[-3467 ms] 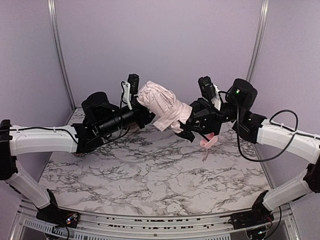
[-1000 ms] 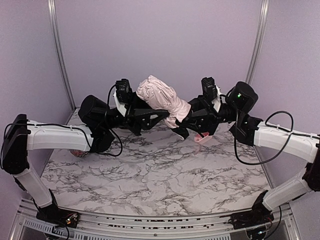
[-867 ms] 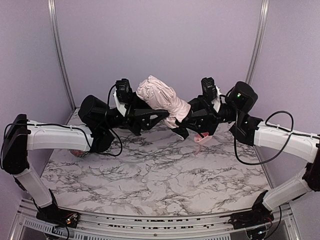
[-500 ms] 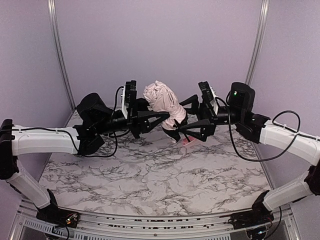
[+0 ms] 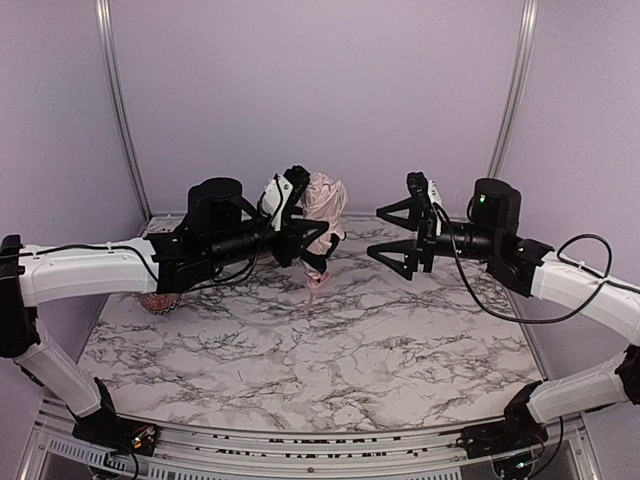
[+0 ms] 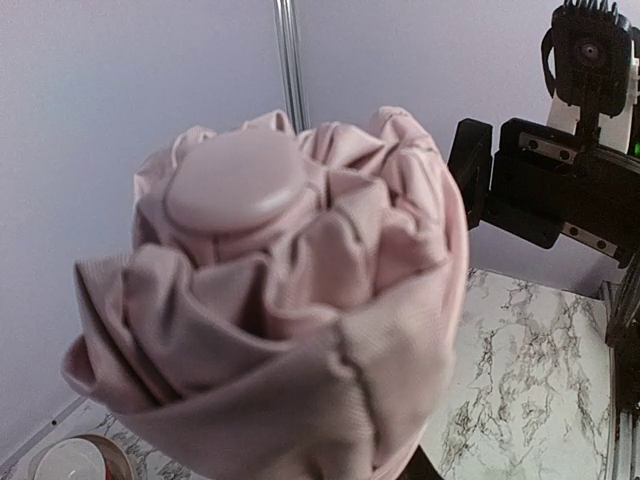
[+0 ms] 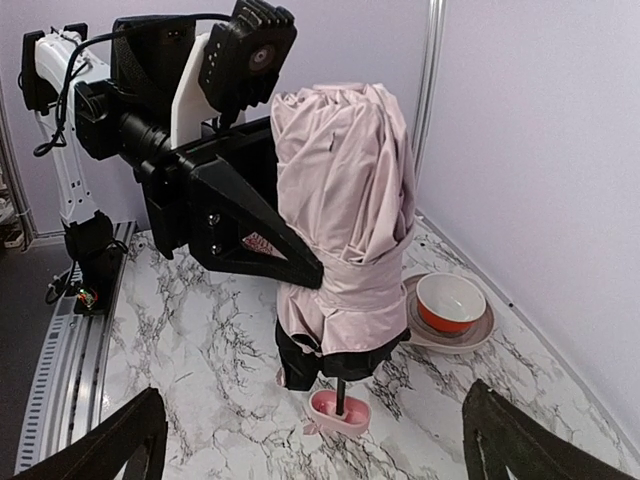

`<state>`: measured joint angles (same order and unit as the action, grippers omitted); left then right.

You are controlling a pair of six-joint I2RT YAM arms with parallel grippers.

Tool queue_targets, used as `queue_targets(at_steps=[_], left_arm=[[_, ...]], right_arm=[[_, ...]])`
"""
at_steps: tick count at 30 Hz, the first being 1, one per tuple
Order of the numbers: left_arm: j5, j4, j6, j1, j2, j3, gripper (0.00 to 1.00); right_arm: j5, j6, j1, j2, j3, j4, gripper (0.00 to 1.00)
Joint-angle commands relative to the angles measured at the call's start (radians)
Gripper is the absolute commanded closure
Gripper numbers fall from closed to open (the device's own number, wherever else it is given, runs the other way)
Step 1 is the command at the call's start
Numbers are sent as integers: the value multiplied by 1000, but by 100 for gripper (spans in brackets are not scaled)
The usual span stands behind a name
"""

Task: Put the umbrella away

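Observation:
The umbrella [image 5: 325,200] is a pale pink bundle with a black lining, held upright above the table at the back centre. Its thin shaft and pink handle knob [image 7: 338,412] hang down well above the marble. My left gripper [image 5: 312,238] is shut on the fabric at mid-height, and its black fingers [image 7: 255,240] press the bundle from the side. In the left wrist view the umbrella's folds and round top cap [image 6: 235,185] fill the frame and hide my jaws. My right gripper [image 5: 395,236] stands wide open to the right of the umbrella, apart from it, its fingertips [image 7: 110,445] at the frame's lower corners.
An orange bowl with a white inside [image 7: 450,300] sits on a grey plate [image 7: 470,338] near the far wall behind the umbrella. A reddish object [image 5: 160,300] shows partly under my left arm. Purple walls close in the marble table [image 5: 320,360] at the back and sides.
My right gripper has opened, let go of the umbrella and drawn back to the right. My left arm has turned the umbrella upright, handle down, and carried it slightly left.

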<state>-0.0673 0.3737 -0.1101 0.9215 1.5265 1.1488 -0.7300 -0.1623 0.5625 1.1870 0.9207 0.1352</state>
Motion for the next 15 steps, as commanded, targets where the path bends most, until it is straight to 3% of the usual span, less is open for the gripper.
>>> queue_targets(at_steps=[1, 4, 7, 9, 13, 15], left_arm=[[71, 16, -15, -3, -10, 101, 93], [19, 33, -39, -8, 17, 83, 91], [22, 149, 75, -20, 100, -59, 97], [-46, 272, 164, -32, 196, -168, 100], [-160, 606, 219, -30, 382, -360, 95], [-181, 624, 213, -29, 413, -368, 95]], right_arm=[[27, -10, -3, 18, 23, -9, 0], [19, -4, -2, 22, 17, 3, 0], [4, 18, -3, 31, -2, 46, 0], [-11, 32, -2, 40, -13, 69, 0], [-32, 54, -3, 71, -29, 111, 0], [-37, 57, -2, 93, -16, 99, 0]])
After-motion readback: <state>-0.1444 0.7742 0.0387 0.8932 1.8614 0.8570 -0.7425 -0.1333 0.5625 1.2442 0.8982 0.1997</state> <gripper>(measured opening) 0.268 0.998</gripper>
